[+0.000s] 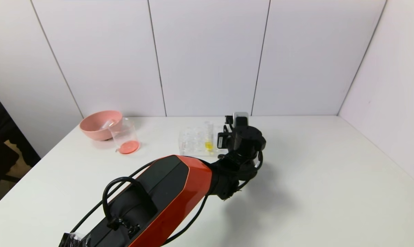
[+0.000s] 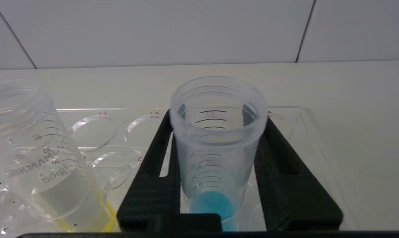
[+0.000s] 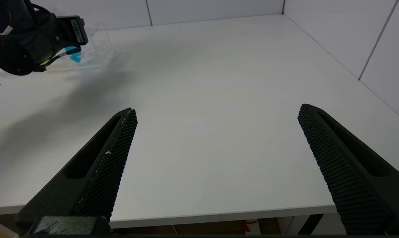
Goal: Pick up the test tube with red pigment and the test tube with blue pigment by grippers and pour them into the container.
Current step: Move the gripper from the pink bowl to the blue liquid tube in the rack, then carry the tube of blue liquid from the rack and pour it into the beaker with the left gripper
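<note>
Blue liquid sat at the bottom of the test tube with blue pigment (image 2: 216,158), which stood in the clear rack (image 2: 292,115) clamped between the left gripper's (image 2: 217,132) black fingers (image 2: 275,165). Spread wide with nothing held, the right gripper (image 3: 216,112) hung near the table's (image 3: 219,82) front edge.

Yellow tube (image 2: 50,165) close beside left hand (image 2: 219,122), perhaps touching.

pink bowl (image 1: 100,125), clear rack (image 1: 193,142), yellow-liquid tube (image 1: 209,136)
</note>
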Motion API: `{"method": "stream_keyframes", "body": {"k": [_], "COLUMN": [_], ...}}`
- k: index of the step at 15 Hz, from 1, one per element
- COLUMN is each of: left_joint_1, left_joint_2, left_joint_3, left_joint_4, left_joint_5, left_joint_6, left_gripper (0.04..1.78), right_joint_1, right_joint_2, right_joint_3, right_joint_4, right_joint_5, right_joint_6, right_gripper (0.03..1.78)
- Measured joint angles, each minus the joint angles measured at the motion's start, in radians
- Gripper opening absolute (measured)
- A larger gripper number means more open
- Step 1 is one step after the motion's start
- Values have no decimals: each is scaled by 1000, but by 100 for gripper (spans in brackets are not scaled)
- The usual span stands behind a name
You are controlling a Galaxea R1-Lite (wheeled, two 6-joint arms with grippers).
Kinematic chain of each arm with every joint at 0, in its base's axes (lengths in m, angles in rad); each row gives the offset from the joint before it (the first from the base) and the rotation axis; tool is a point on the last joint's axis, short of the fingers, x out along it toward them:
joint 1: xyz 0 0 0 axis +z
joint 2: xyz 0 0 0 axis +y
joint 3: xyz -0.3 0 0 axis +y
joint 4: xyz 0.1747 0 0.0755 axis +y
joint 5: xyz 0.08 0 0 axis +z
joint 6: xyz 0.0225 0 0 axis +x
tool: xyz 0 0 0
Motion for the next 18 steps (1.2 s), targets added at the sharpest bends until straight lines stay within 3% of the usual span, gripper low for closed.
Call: {"method": "stream_keyframes", "body": {"k": [1,2,10,18], "left_joint_1": [1,0,-1,-8], "left_joint_2": [0,0,-17,-150], "left_joint_3": [0,0,0,0], "left_joint_4": [-1,-2,0,1], "left_joint_5": [0,0,0,-5], "left_joint_6": [0,0,16,68], "left_gripper": [52,51,53,53], "right_joint_1": [0,0,0,0], "right_joint_2": [0,0,0,0], "right_joint_3": [0,0,0,0], "right_joint_4": [0,0,0,0], "right_joint_5": [0,0,0,0], "right_joint_6": [0,0,0,0], "right_gripper": [177,177,177,177]}}
